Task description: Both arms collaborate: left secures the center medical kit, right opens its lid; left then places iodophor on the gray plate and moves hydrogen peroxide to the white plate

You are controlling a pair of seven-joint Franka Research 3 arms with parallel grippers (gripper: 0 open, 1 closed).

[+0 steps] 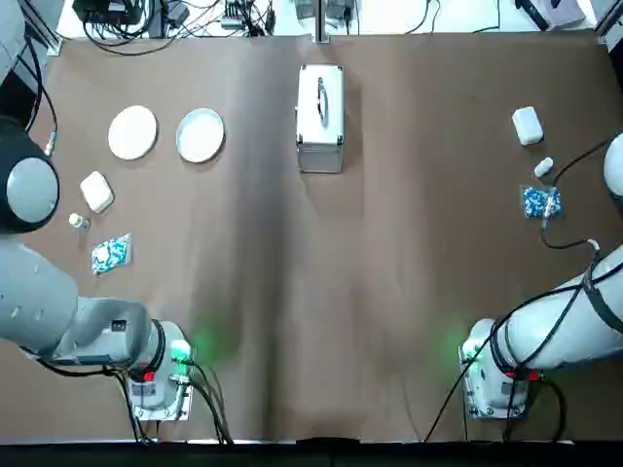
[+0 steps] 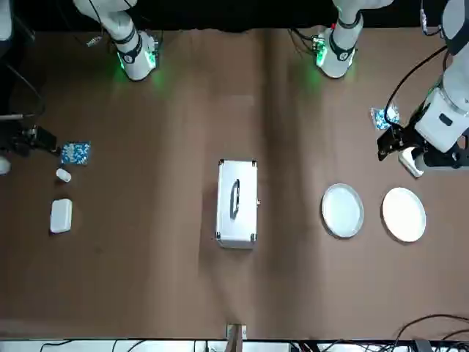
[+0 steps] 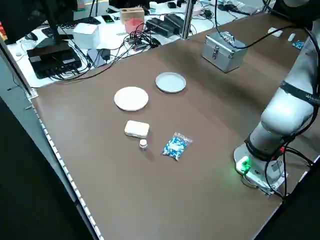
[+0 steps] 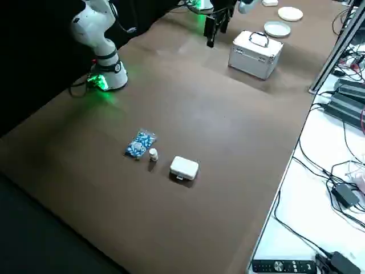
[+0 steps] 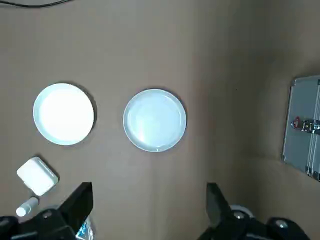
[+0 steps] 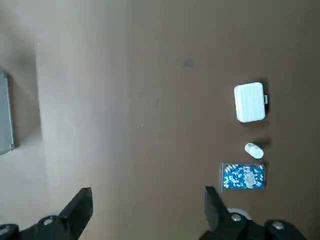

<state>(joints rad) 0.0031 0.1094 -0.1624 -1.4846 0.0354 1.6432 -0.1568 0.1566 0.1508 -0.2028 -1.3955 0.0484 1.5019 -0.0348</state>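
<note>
Since the small rectangular silver-white metal medical kit point(image 1: 320, 118) stands shut at the far middle of the table, well apart from both pincers, nothing has yet been secured. Its ribbed walls are judged stiff and fairly slick, so a squeeze across the narrow sides is thought the safest hold for the left gripper point(image 5: 149, 200), which hangs spread wide and empty above the table. The flat hinged lid point(image 2: 237, 195) is best taken by its slim metal handle point(image 1: 322, 102), a thin bar that could slip from the fingers; the front latches may resist. The right gripper point(image 6: 148, 202) is likewise seen parted and bare, with the kit far off to one side. Just beyond the left gripper lie the rimmed pale gray plate point(image 5: 154, 119) and the flat cream-white plate point(image 5: 63, 113), both bare. Two small white bottles are seen; they are on the table.
</note>
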